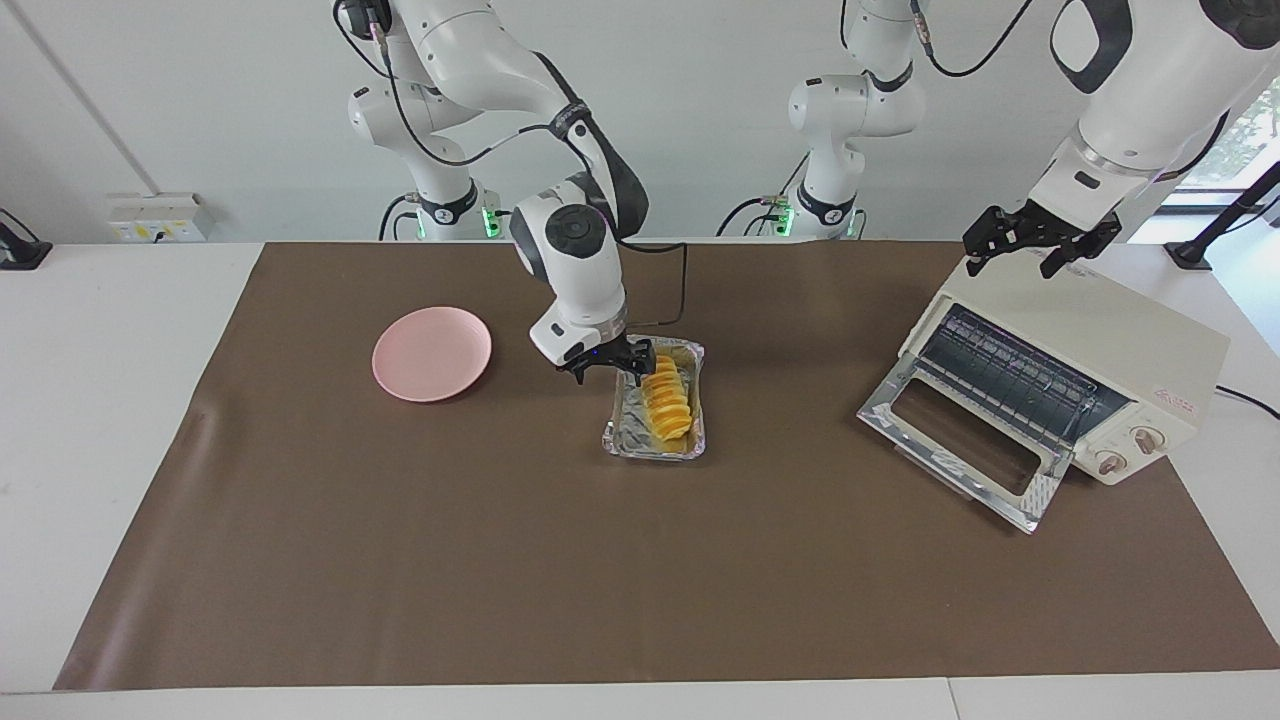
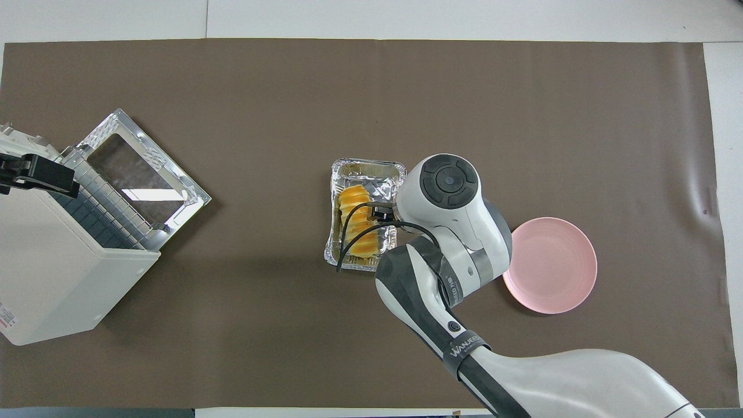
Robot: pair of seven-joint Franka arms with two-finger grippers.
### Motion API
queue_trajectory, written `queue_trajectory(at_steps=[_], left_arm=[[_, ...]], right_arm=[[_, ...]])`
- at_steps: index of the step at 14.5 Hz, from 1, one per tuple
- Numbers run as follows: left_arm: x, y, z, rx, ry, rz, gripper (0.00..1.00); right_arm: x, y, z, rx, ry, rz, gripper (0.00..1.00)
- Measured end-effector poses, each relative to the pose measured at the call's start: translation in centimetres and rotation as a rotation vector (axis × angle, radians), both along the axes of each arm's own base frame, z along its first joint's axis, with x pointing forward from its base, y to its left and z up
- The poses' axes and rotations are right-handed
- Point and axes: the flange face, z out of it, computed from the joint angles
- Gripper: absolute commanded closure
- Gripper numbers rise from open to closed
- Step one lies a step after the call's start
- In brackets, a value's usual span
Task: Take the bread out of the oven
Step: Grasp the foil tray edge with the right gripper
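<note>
Facing view: right gripper (image 1: 607, 364) low over the foil tray (image 1: 622, 428), at the tray's end nearer the robots, fingers spread wide, empty, one fingertip right by the bread (image 1: 667, 398), contact cannot be told. Bread is out of the oven, lying lengthwise in the foil tray mid-table, yellow-orange, ridged segments. Right arm comes from its base at the robots' edge, elbow bent above the gap between tray and plate. Pink plate (image 1: 431, 353) sits on the brown mat (image 1: 400, 560) toward the right arm's end of the table, apart from the tray, nothing on it. Left gripper (image 1: 1038, 240) up in the air over the oven's (image 1: 1150, 345) top corner nearest the robots, fingers wide, holding nothing, not touching the oven. Oven stands at the left arm's end of the table, turned at an angle, glass door (image 1: 965, 438) dropped fully open onto the mat, wire rack (image 1: 1005, 372) visible inside with nothing on it, two knobs on the front panel. Overhead view: right arm's wrist housing covers most of its gripper, black cable loops over the bread (image 2: 355, 217) and foil tray (image 2: 371, 170); plate (image 2: 551, 264) partly covered by the arm; left gripper (image 2: 36, 175) shows at the edge over the oven (image 2: 52, 278) roof.
</note>
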Motion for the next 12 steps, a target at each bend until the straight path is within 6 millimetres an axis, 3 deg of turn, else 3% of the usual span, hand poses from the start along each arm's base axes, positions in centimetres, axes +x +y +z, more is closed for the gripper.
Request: queue_trajectory(at_steps=[9,12], left_arm=[[-1.5,0.3,0.5,-0.003,-0.009,0.001,0.0],[-1.5,0.3,0.5,-0.003,-0.008,0.001,0.0]], right_arm=[[0.0,-0.1,-1.1,-0.006,0.01,-0.002,0.15],[-0.4,0.3,-2.1,-0.001,0.0,0.003,0.44]])
